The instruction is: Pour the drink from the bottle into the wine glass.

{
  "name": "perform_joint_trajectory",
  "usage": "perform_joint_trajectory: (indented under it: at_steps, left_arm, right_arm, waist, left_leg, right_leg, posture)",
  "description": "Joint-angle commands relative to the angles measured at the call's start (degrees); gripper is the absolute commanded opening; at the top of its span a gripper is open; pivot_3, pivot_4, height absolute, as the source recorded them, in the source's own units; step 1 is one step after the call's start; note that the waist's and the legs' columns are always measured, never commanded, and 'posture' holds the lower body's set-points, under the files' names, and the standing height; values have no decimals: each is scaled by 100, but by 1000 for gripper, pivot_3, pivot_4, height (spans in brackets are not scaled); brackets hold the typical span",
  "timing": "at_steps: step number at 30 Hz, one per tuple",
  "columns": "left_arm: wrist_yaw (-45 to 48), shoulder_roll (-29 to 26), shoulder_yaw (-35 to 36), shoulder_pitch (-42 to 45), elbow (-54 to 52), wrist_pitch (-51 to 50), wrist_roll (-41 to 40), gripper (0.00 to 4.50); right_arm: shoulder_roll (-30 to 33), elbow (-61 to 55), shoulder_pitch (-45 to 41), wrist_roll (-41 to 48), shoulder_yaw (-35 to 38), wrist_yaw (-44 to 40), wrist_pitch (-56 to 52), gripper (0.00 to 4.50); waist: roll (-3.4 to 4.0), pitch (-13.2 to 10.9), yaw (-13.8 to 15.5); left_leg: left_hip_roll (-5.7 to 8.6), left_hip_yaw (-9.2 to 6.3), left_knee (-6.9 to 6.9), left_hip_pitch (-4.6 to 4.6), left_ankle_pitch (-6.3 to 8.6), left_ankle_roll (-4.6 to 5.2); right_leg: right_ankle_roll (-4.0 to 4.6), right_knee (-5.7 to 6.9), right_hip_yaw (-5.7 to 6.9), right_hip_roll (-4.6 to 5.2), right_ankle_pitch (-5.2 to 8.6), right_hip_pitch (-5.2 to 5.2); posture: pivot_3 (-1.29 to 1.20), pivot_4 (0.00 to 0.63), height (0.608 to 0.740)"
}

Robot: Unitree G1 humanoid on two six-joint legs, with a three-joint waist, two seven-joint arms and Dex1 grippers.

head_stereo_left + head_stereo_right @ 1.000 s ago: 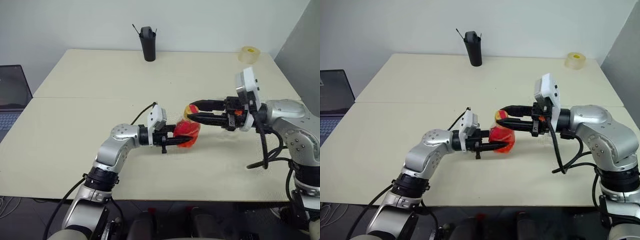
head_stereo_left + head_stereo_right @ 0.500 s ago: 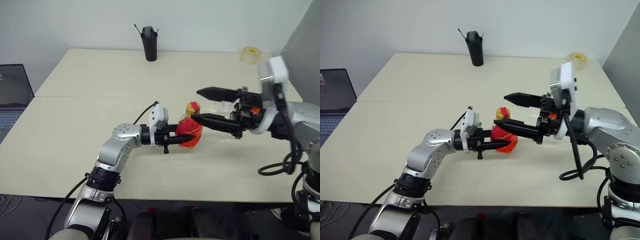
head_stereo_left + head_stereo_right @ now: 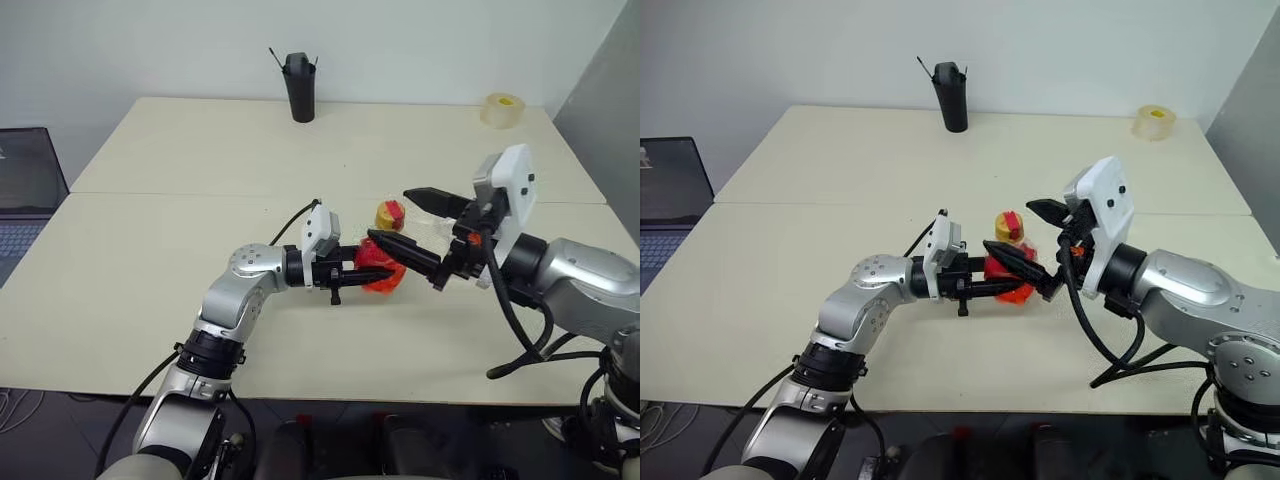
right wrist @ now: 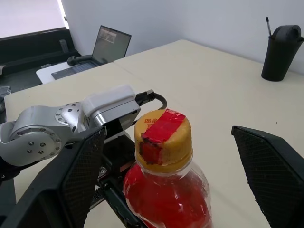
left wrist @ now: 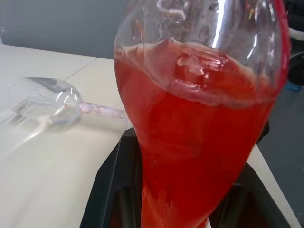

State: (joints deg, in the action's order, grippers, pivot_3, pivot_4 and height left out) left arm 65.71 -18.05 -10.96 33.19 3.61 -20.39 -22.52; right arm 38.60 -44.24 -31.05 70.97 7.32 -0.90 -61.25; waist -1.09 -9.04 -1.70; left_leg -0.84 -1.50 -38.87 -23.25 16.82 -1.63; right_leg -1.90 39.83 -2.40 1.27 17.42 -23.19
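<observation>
The bottle (image 3: pixel 380 277) stands upright over the middle of the table, its body full of the red drink (image 5: pixel 190 142). My left gripper (image 3: pixel 372 272) is shut on the body from the left side. The yellow-orange cap (image 4: pixel 161 137) with a red strip sits on the neck. My right gripper (image 3: pixel 390 216) is open, one finger on each side of the cap and clear of it. The wine glass (image 5: pixel 45 102) lies on its side on the table beyond the bottle, with nothing in it.
A tall black cup (image 3: pixel 296 88) with pens stands at the table's back edge. A tape roll (image 3: pixel 500 108) sits at the back right corner. A laptop (image 3: pixel 25 195) is off the table's left side. A grey panel rises at the far right.
My right gripper was closed around the cap; it has opened wide, rolled and drawn back a little. The bottle and my left gripper have stayed put.
</observation>
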Motion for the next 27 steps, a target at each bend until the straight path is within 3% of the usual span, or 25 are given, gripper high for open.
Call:
perform_joint_trajectory:
  at_steps: [1, 7, 12, 18, 23, 27]
  left_arm:
    - [61, 41, -19, 162, -51, 221, 3, 1266]
    - [46, 43, -34, 137, 48, 354, 102, 1265]
    - [-39, 54, 26, 147, 140, 452, 188, 1265]
    - [-20, 135, -13, 170, 283, 569, 248, 1258]
    - [41, 219, -33, 267, 474, 664, 299, 1240]
    - [67, 263, -17, 354, 590, 720, 328, 1240]
  right_arm:
    - [83, -111, -136, 145, 32, 269, 86, 4500]
    - [390, -170, -278, 727, 38, 774, 69, 4500]
    - [792, -251, -490, 1637, -320, 2631, 130, 4500]
    - [601, -351, -916, 2502, -1199, 4904, 797, 4500]
    - [591, -417, -1077, 2904, -1561, 5677, 1260, 4500]
    - [688, -435, -1171, 2984, -1706, 5843, 1416, 3580]
  waist:
    - [0, 0, 1]
    - [1, 0, -3]
    - [0, 0, -4]
    - [0, 0, -18]
    - [0, 0, -13]
    - [0, 0, -12]
  left_leg:
    - [0, 0, 0, 0, 0, 0]
    - [0, 1, 0, 0, 0, 1]
    - [-3, -1, 1, 0, 0, 1]
    - [-4, -4, 0, -8, -1, 1]
    - [-2, -11, -4, -16, -1, 0]
    - [-2, -12, -3, -18, -2, 0]
  right_leg:
    - [0, 0, 0, 0, 0, 0]
    - [0, 0, 0, 0, 0, 0]
    - [0, -2, -2, -1, 0, 0]
    - [0, -2, -8, 0, 0, -3]
    - [0, -10, -4, 3, 0, -3]
    - [0, -13, -2, 2, 0, -3]
  posture:
    - [0, 150, 740]
    - [0, 150, 740]
    - [0, 150, 740]
    - [0, 150, 740]
    - [0, 150, 740]
    - [0, 150, 740]
